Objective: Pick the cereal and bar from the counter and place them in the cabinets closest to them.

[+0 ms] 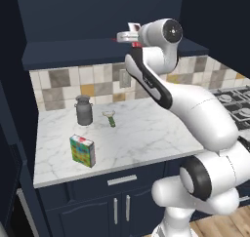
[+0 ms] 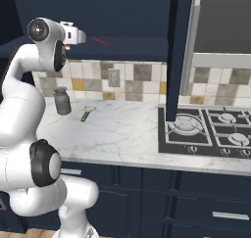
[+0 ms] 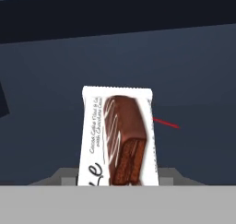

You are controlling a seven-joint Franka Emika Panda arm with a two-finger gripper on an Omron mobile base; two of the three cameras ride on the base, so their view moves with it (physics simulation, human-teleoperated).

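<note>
Checkered beige and grey tile backsplash (image 2: 132, 80) running below the gripper (image 3: 117, 184), black gas stove (image 2: 215, 129) sitting low to its right, wooden floor (image 1: 222, 226) showing far beneath

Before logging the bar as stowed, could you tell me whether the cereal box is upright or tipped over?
Upright: the small patchwork-fronted cereal box stands on its narrow base on the white marble counter.

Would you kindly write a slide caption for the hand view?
End effector holding the chocolate bar upright before the dark navy cabinet interior.
</note>
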